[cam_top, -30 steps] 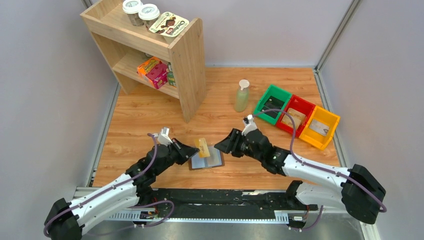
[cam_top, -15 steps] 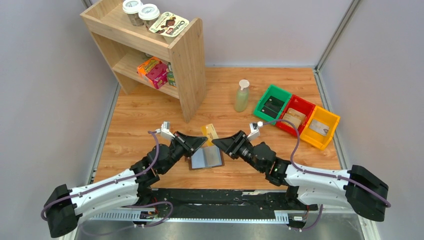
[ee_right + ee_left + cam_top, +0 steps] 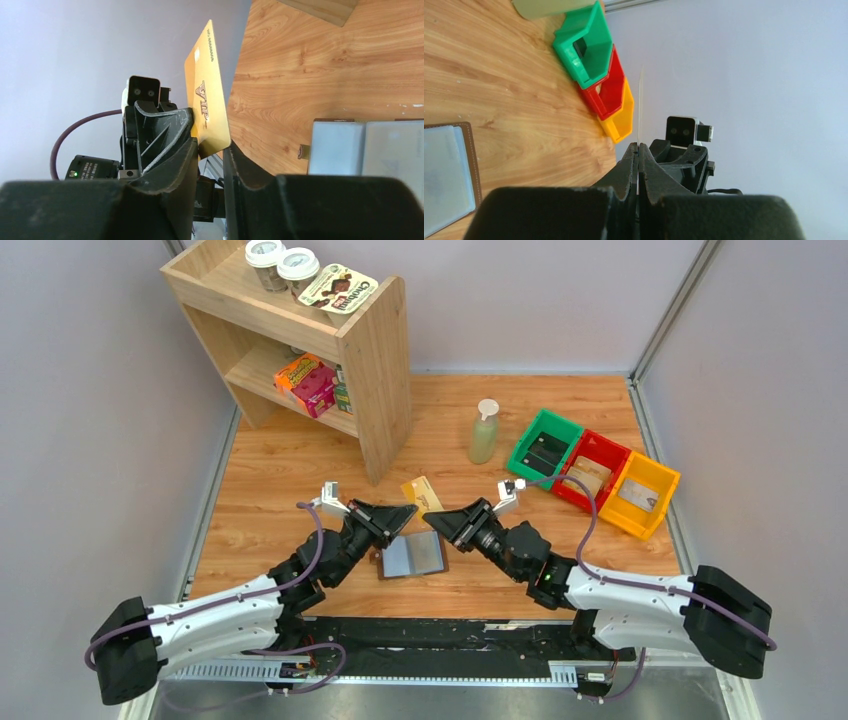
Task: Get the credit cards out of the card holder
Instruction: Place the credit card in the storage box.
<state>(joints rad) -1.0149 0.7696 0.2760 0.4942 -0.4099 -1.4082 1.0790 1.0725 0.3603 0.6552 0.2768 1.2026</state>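
Card holder (image 3: 412, 556) lies open; left jaws pinch gold credit card (image 3: 206, 95), right jaws spread.

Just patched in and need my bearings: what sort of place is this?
Probably a lab test cell rather than a real shop or home: plain grey walls box in a wood-look table, with a small stocked shelf and three coloured bins set out like props.

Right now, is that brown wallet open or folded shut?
Open: the card holder lies spread flat, both grey-blue inner panels facing up.
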